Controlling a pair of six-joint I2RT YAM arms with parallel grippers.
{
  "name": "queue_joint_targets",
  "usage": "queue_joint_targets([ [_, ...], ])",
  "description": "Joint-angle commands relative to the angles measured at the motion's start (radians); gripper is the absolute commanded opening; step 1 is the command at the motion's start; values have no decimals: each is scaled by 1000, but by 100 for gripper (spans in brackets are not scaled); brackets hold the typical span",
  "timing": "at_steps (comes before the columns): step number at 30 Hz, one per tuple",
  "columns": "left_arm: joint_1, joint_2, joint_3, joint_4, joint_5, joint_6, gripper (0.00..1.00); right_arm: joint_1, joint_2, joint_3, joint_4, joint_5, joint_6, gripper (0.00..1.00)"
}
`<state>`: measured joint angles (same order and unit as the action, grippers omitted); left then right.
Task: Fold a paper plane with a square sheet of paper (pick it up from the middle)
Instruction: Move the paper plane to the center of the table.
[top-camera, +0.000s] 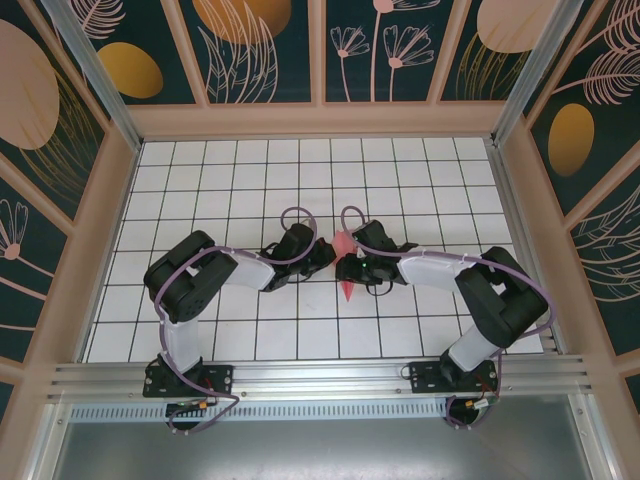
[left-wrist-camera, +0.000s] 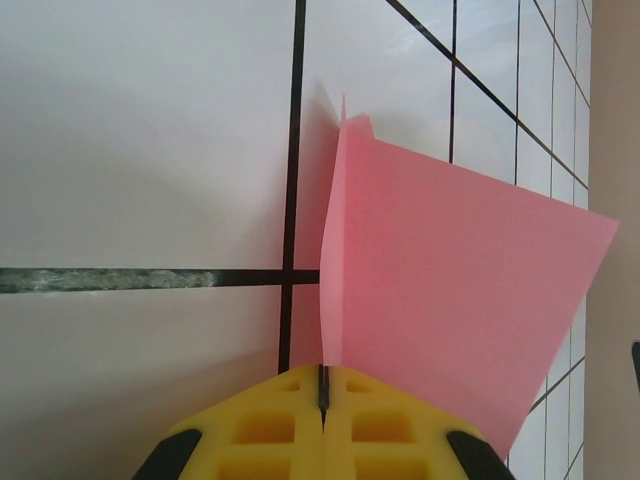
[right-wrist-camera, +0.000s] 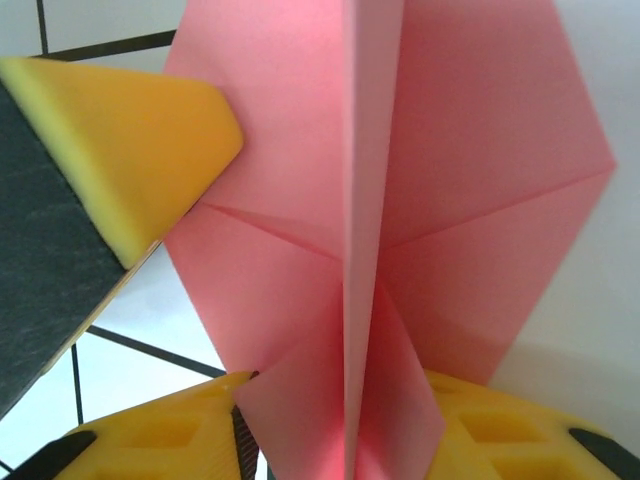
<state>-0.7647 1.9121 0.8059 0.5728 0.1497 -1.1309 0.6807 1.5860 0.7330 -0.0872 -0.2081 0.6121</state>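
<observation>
Tall walls (top-camera: 100, 240) with leaf pictures stand on three sides of the white surface (top-camera: 250, 170), which has black grid lines. A metal rail (top-camera: 320, 378) runs along the near edge. The tiles at the back and at both sides lie bare, so there is lots of room between the arms and the walls.

The left arm (top-camera: 190, 290) and the right arm (top-camera: 490, 295) both bend in and meet in the middle of the surface. The left end effector (top-camera: 325, 255) is shut tight on the paper plane (top-camera: 346, 285), pinching its folded edge between the yellow pads (left-wrist-camera: 390, 440). The right end effector (top-camera: 347, 268) is just beside it, on the other side of the paper. Its two pads (right-wrist-camera: 160, 440) are apart, one on each side of the plane's middle fold.

The pink paper stands up on its edge, well away from every wall. One wide flap spreads out to the side and ends in a sharp corner. The pointed tip aims at the near edge.
</observation>
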Motion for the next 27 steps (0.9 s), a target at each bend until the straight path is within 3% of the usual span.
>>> queue_joint_targets([
  [1, 4, -24, -9, 4, 4, 10, 0, 3, -8, 21, -16, 35, 11, 41],
  [11, 4, -25, -4, -7, 0, 6, 0, 3, 19, 38, -37, 68, 29, 18],
  [13, 4, -35, -2, -21, -6, 6, 3, 4, 25, 50, -52, 82, 28, 9],
  [16, 15, -83, -2, -70, -33, 21, 24, 1, 18, 81, -96, 143, 23, 1],
  [20, 50, -190, 6, -213, -120, 75, 50, -16, 22, 172, -186, 233, -37, 1],
  [27, 95, -393, -3, -468, -350, 148, 76, -103, 127, 340, -263, 277, -144, 5],
])
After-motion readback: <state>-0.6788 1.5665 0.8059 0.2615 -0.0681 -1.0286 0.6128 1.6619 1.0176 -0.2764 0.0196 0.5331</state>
